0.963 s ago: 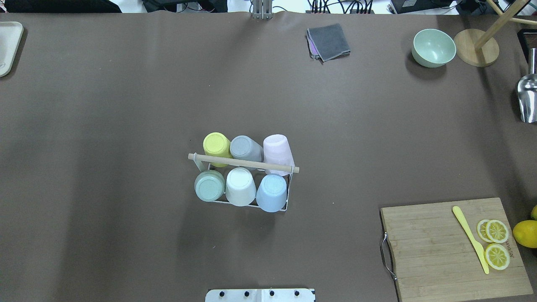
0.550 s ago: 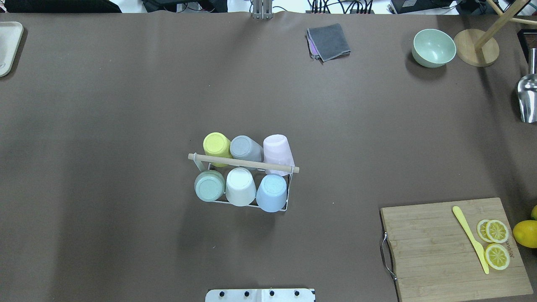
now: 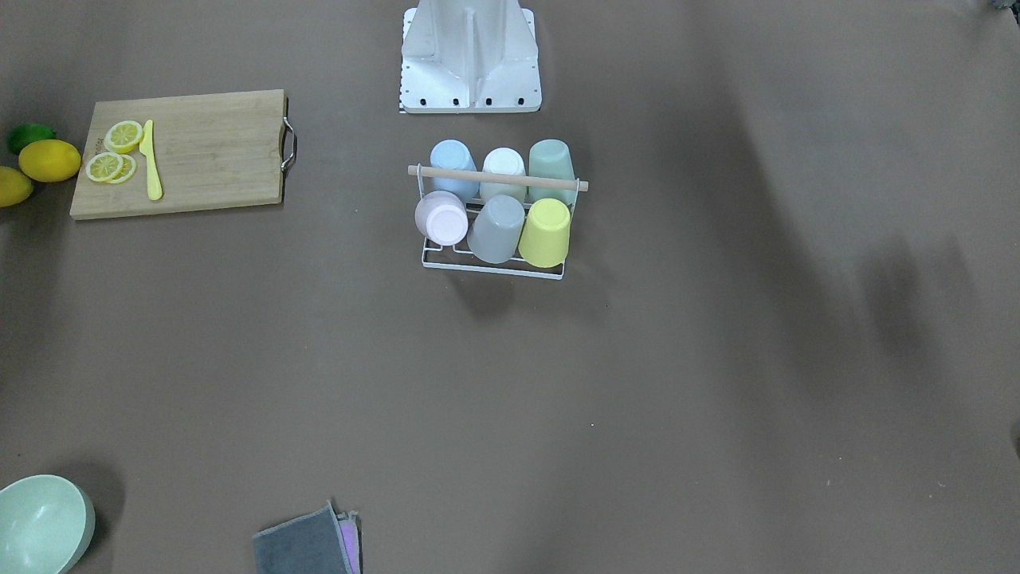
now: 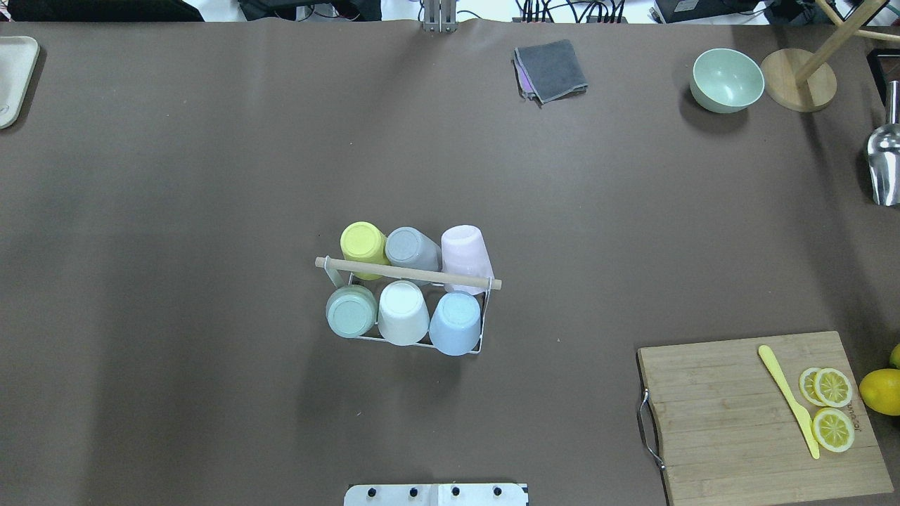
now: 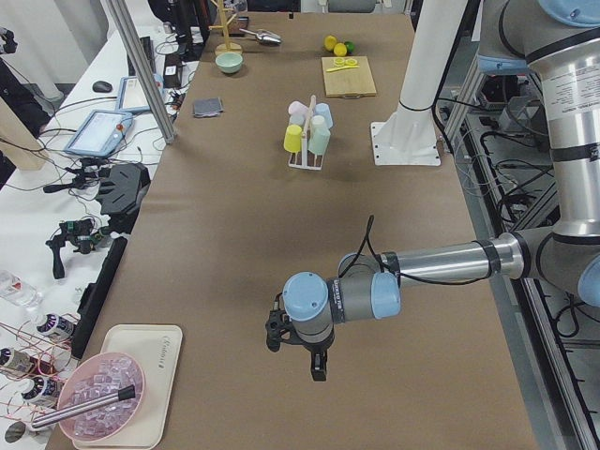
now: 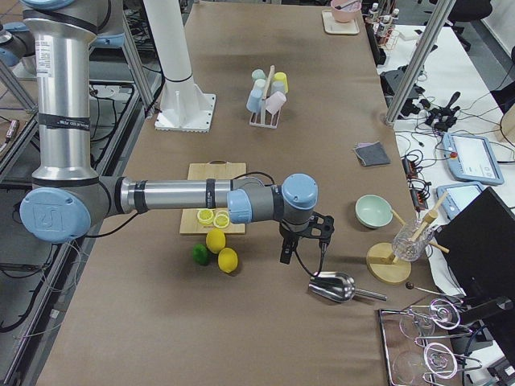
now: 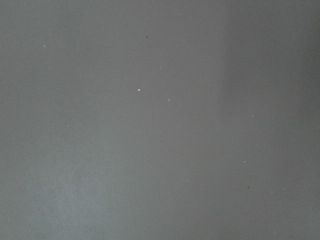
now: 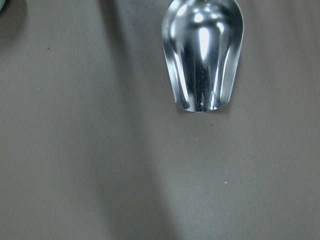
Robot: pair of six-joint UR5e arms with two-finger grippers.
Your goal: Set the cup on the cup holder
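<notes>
Jaws on both arms are seen only in the side views, and they are spread wide. No cup is seen in either. The left jaws hang over bare bench (image 4: pixel 211 176) at its left end, the right jaws at its right end just beside a scoop (image 8: pixel 202 55), both well apart from the holder (image 4: pixel 408 273).

The holder stands mid-bench with every place filled by an upturned cup. In the far row are the yellow cup (image 4: pixel 362 241), grey cup (image 4: pixel 409 247) and pink cup (image 4: pixel 464 254), the last tilted right. In the near row are the green cup (image 4: pixel 351 311), white cup (image 4: pixel 403 309) and blue cup (image 4: pixel 455 320).

Over the last second nothing is seen to have shifted. The task is judged done.
</notes>
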